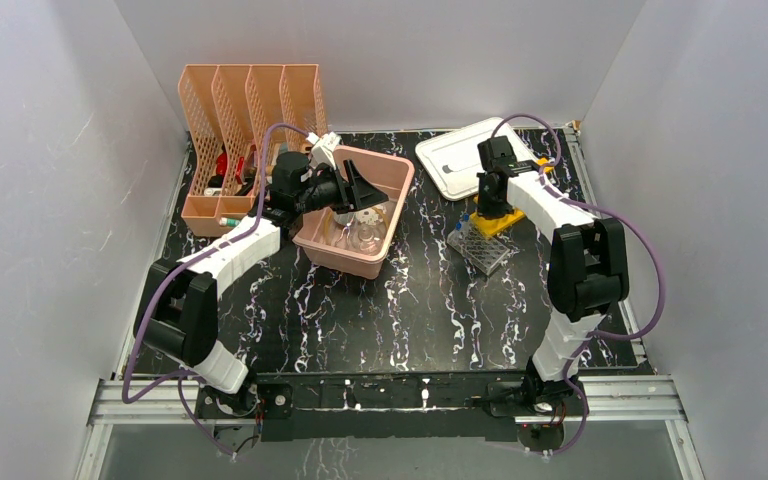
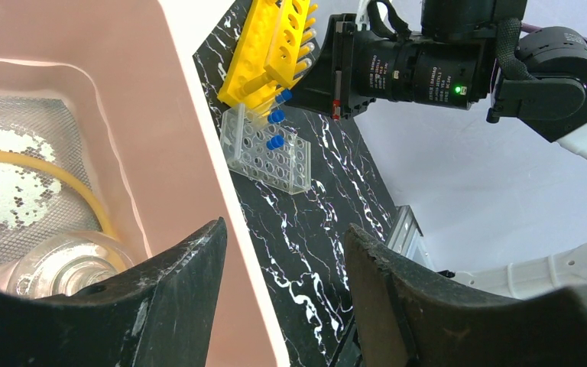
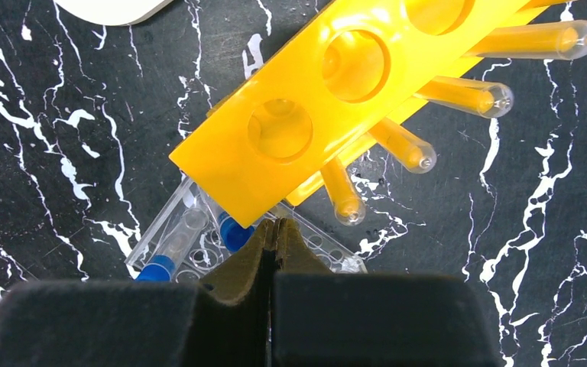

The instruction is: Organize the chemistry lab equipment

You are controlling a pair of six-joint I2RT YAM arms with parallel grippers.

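The counter [image 1: 440, 300] carried everything. At its back left stood the file holder [image 1: 230, 110], apart from the work. Next to it the tub [image 1: 348, 262] served, by the look of it, as the collecting bin, and its lid [image 1: 455, 160] lay off at the back right so the opening stayed free.

The left hand [image 2: 284, 237] hung over the tub's right wall, one finger on the inner side and one over the counter. Its fingers were spread and empty, which suggested it was either reaching in or had nothing left to carry.

To the right, in front of the lid, sat the racks. The yellow rack [image 3: 336, 84] leaned tilted across a corner of the clear rack [image 3: 172, 248], so they probably needed separating before either could be moved cleanly. The right hand [image 3: 275, 229] was poised just over that overlap, fingers pressed together with nothing seen between them; I judged it was there to nudge or grasp a rack.

Inside the tub lay glass dishes [image 2: 61, 264], low against the wall, with the yellow tube [image 2: 46, 164] curved behind them. Blue-capped tubes [image 2: 275, 141] stood in the clear rack.
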